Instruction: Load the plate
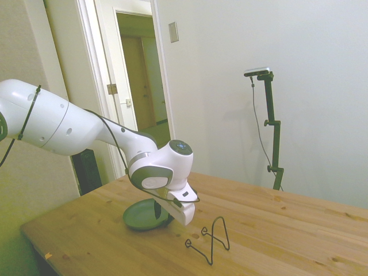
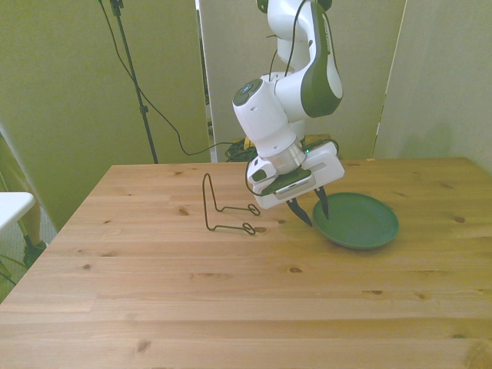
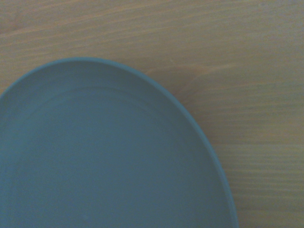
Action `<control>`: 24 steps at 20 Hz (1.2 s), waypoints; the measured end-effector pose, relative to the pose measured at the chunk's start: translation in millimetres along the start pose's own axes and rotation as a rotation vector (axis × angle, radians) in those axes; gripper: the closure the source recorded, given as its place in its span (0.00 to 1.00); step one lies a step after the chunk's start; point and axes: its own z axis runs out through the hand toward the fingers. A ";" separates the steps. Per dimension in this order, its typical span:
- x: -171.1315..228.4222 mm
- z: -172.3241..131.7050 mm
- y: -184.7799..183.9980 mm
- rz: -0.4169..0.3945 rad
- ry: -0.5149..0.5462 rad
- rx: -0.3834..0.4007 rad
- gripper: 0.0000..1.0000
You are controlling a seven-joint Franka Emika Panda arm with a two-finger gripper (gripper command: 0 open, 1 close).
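Jaws spread wide over the plate's rim — arm hides its side-view edge.

The small round grey-green plate lies on the wooden tabletop, under my gripper; the thin black wire stand sits just beside it, toward the front view's left.

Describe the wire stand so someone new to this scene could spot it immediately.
On the wooden table, look beside the pincer, on the front view's left. The wire stand is a thin black bent-wire frame with one upright loop, unlike the solid round green plate on the pincer's other side.
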 end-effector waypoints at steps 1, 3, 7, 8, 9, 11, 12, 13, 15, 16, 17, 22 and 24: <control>0.3 0.7 0.2 0.000 -0.001 -0.001 1.00; 0.8 2.3 0.2 0.001 -0.003 -0.003 1.00; 1.1 5.3 0.4 0.001 -0.005 -0.006 1.00; 1.1 5.9 0.5 0.001 -0.006 -0.007 1.00; 1.1 5.8 0.5 0.001 -0.006 -0.008 1.00; 0.9 4.5 0.6 0.003 -0.003 -0.010 1.00; 0.5 2.7 0.7 0.003 0.001 -0.013 1.00; -0.1 -0.9 1.6 0.005 0.008 -0.022 1.00; -3.1 -12.5 6.0 0.012 0.034 -0.045 1.00; -6.5 -21.9 8.2 0.017 0.052 -0.053 1.00; -10.8 -32.6 10.3 0.020 0.071 -0.059 1.00; -44.7 -100.4 15.1 0.041 0.200 -0.061 1.00; -56.4 -128.8 23.1 0.066 0.273 -0.078 1.00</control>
